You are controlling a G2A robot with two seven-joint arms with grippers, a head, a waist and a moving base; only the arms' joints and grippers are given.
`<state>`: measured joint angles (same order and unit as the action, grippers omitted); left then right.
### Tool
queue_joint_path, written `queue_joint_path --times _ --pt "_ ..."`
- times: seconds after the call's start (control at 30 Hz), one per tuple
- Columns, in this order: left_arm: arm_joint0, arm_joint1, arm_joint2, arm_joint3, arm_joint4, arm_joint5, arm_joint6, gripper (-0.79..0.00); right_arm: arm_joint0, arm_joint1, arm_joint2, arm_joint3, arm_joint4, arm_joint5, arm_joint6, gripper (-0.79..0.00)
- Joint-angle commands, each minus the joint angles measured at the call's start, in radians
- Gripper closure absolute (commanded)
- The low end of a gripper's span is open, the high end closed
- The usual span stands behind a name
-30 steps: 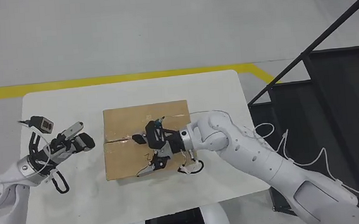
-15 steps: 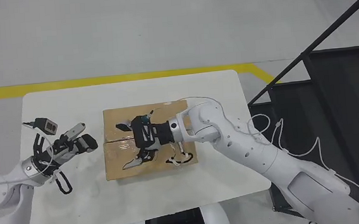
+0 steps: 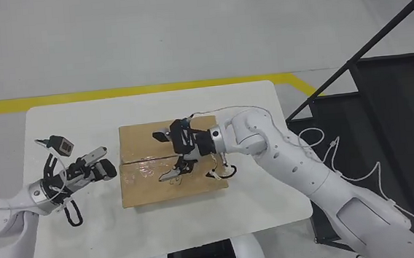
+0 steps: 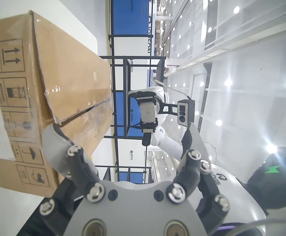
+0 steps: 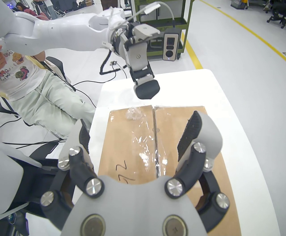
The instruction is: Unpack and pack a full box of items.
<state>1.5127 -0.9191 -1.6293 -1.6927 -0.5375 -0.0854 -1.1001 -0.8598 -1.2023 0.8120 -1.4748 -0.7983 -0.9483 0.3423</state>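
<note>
A closed brown cardboard box (image 3: 142, 145) lies in the middle of the white table, with clear tape along its top seam (image 5: 154, 143). My right gripper (image 3: 167, 156) hovers open just above the box top, its fingers either side of the seam (image 5: 138, 134). My left gripper (image 3: 102, 160) is low beside the box's left side, open and empty (image 4: 123, 138). One of its fingers (image 4: 53, 138) is close to the box's upper edge; I cannot tell whether it touches. The box (image 4: 55, 89) shows printed handling marks on its side.
The white table (image 3: 60, 118) has bare room to the left, behind and in front of the box. A black metal stair frame (image 3: 381, 108) stands past the table's right edge. A yellow floor line (image 3: 116, 94) runs behind the table.
My right gripper swept left over the box top, then drew back toward the seam's middle and the far side. My left gripper edged closer to the box's left side.
</note>
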Motion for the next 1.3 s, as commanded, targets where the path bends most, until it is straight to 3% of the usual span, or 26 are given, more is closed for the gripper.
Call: queue_joint_path --times 0.0,0.23,0.37,0.6,0.9,1.27 --pt "0.013 0.002 -0.014 -0.007 -0.022 0.02 -0.018 -0.785 -0.025 0.017 0.04 -0.013 0.045 -0.003 0.049 -0.785" --pt "0.066 0.004 -0.062 -0.051 -0.114 0.015 -0.085 -0.785 -0.117 0.074 0.194 -0.072 0.14 -0.022 0.144 -0.785" --pt "0.093 0.007 -0.08 -0.091 -0.069 -0.057 -0.121 -0.785 -0.183 0.103 0.298 -0.103 0.161 -0.022 0.152 -0.785" --pt "0.152 0.005 -0.089 -0.15 0.009 -0.151 -0.074 -0.785 -0.288 0.136 0.432 -0.137 0.164 0.002 0.134 -0.785" --pt "0.235 0.008 -0.163 -0.233 0.197 -0.214 0.029 -0.785 -0.351 0.15 0.484 -0.17 0.098 0.052 0.132 -0.785" --pt "0.238 0.008 -0.166 -0.235 0.203 -0.215 0.038 -0.785 -0.351 0.15 0.484 -0.17 0.098 0.052 0.132 -0.785"
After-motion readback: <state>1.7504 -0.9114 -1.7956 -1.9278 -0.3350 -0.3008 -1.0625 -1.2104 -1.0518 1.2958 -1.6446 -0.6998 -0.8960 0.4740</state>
